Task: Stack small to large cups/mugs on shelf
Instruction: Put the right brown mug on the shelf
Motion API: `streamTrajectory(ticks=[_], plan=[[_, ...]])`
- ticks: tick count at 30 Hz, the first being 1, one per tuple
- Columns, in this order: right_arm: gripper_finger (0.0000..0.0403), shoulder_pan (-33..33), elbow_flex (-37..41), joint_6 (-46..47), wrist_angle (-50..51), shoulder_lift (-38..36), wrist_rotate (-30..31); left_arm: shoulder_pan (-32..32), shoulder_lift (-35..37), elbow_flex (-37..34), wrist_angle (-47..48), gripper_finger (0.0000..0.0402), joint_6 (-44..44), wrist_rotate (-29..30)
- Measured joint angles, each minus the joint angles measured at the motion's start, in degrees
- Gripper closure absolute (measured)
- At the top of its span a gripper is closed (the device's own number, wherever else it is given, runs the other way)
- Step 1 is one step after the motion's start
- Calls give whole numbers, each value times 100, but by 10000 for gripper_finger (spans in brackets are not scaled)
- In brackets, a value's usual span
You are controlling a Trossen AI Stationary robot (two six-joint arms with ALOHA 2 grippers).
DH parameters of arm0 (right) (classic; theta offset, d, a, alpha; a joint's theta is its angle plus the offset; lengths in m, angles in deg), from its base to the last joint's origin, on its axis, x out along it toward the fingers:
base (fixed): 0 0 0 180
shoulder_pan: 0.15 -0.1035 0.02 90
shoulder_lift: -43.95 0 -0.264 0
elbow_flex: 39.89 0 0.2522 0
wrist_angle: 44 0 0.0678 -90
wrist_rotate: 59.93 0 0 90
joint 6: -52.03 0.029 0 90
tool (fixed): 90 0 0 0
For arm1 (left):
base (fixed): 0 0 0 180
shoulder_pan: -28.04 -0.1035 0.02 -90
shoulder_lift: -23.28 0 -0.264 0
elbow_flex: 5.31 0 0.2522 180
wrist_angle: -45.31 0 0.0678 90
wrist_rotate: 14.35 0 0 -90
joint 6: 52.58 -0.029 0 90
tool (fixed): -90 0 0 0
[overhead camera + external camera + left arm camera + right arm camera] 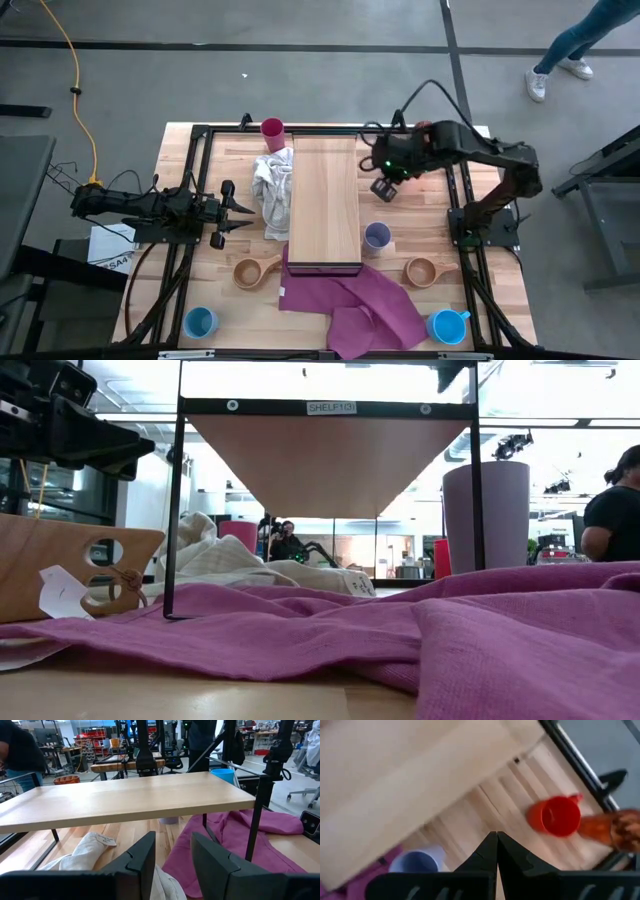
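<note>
The right tool (384, 189), pinched shut and empty, hovers beside the shelf (324, 200) above the counter (420, 225). The left tool (240, 215) waits with fingers apart near the white cloth (272, 190).

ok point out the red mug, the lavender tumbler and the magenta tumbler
red mug (555, 816): right wrist view, inside of its open mouth
lavender tumbler (377, 237): high view, on its round mouth
magenta tumbler (272, 128): high view, on its rim opening
</note>
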State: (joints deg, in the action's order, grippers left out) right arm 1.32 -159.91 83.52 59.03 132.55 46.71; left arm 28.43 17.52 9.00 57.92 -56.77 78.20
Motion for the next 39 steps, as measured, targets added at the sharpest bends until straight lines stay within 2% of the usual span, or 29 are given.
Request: streamTrajectory(ticks=[2, 11, 17, 20, 26, 31, 35, 39], plan=[[403, -94, 450, 251, -73, -345, 84, 0, 0, 0, 0, 291, 0, 0], [403, -940, 2223, 1581, -1531, -2386, 154, 2, 0, 0, 2, 291, -2, 0], [403, -1773, 3133, 2351, -1812, -3247, 141, 0, -2, 0, 2, 291, 0, 0], [402, -2097, 3519, 2627, -1921, -3566, -190, 0, 0, 0, 2, 291, 0, 0], [402, -2576, 3893, 2888, -1792, -3750, -1070, 2, -1, 0, 2, 291, -2, 0], [395, -2847, 3893, 2695, -1623, -3716, -1447, 2, 0, 0, 2, 291, 0, 0], [361, -2915, 3893, 2704, -1450, -3716, -1884, 1, -1, 0, 2, 291, -1, 0], [324, -2943, 3893, 2697, -1464, -3661, -1980, 2, -1, 0, 2, 291, 0, 0]])
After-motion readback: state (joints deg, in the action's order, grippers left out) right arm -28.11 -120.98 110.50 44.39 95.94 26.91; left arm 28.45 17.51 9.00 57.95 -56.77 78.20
